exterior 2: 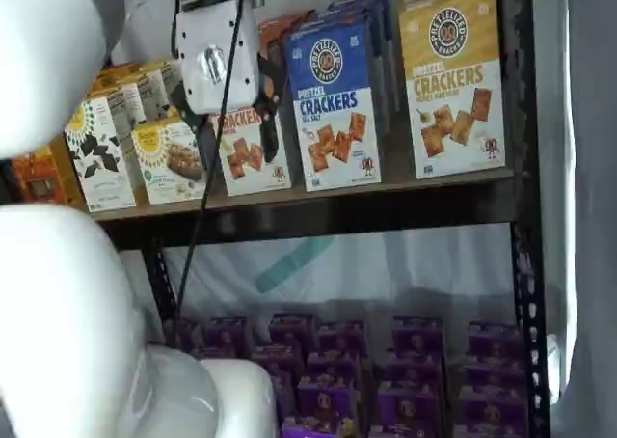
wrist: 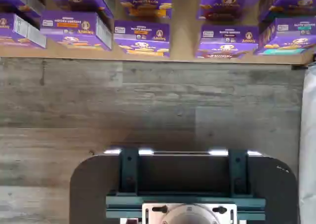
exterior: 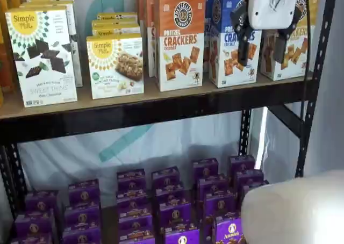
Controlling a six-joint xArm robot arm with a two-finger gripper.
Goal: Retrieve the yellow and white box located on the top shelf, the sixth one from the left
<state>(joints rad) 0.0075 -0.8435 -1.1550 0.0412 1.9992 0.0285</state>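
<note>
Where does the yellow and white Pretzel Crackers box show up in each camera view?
Wrist view: not in it; only purple Annie's boxes and the floor show.
Shelf view: the yellow and white box stands at the right end of the top shelf, largely hidden behind the claw.
Shelf view: the box is in full sight at upper right, against the black upright.
Shared landmark: the blue Pretzel Crackers box beside it.

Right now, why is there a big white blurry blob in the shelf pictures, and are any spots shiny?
In both shelf views the blob is the robot's arm, close to the camera and out of focus. In the wrist view, small bright glints sit along the dark mount's edge. In a shelf view, a bright strip glows beside the upright under the top shelf.
</note>
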